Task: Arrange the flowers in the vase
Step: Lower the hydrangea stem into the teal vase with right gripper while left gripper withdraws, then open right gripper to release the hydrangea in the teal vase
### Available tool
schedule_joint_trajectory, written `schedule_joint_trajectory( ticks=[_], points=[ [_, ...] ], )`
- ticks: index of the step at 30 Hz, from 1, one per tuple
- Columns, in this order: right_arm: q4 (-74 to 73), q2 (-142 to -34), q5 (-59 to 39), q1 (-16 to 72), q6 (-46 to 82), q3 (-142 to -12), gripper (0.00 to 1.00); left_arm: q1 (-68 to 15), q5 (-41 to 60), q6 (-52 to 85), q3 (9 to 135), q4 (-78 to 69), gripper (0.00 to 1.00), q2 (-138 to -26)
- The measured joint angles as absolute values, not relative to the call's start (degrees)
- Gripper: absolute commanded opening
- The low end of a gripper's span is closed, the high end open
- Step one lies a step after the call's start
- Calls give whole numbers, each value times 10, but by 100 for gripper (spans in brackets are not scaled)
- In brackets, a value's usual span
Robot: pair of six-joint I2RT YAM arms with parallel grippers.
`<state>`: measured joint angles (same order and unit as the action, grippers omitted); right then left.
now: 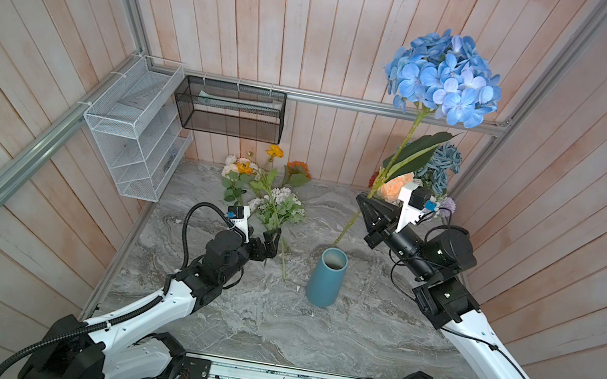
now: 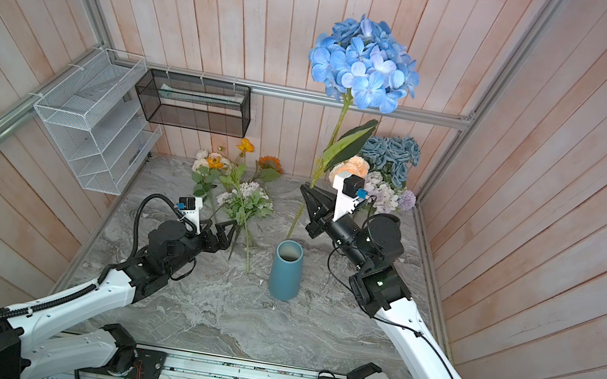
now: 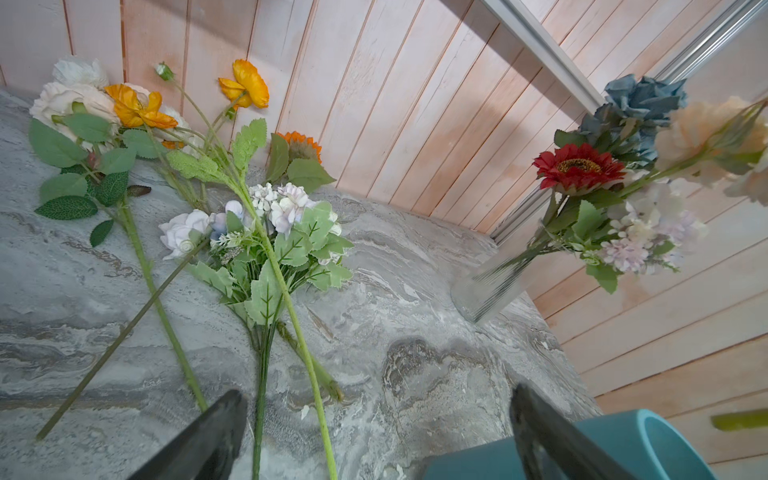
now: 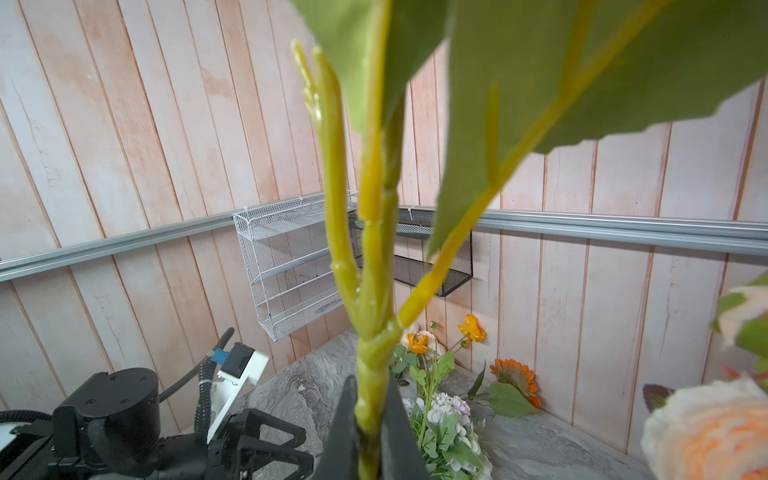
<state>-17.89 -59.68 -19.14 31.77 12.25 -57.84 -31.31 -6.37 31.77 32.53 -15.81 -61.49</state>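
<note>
The right gripper [image 4: 370, 415] has its jaws pressed together on the blue hydrangea [image 1: 444, 76] stem, holding it aloft; the left gripper [image 3: 378, 395] jaws are spread wide over loose flowers [image 3: 270, 232], gripping nothing

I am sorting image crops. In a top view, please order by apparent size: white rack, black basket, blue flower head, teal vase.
Largest to smallest:
1. white rack
2. blue flower head, though it is raised nearer the camera, which enlarges it
3. black basket
4. teal vase
</note>
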Motion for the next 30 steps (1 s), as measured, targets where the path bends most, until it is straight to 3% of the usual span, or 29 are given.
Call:
schedule_joint_trajectory(
  ticks=[21,30],
  points=[
    [-179,-597,-169,323,163,-374,0,-311,-65,322,326,-150,100,-618],
    [-177,-589,-154,328,160,-361,21,-311,-64,322,326,-148,100,-623]
  ],
)
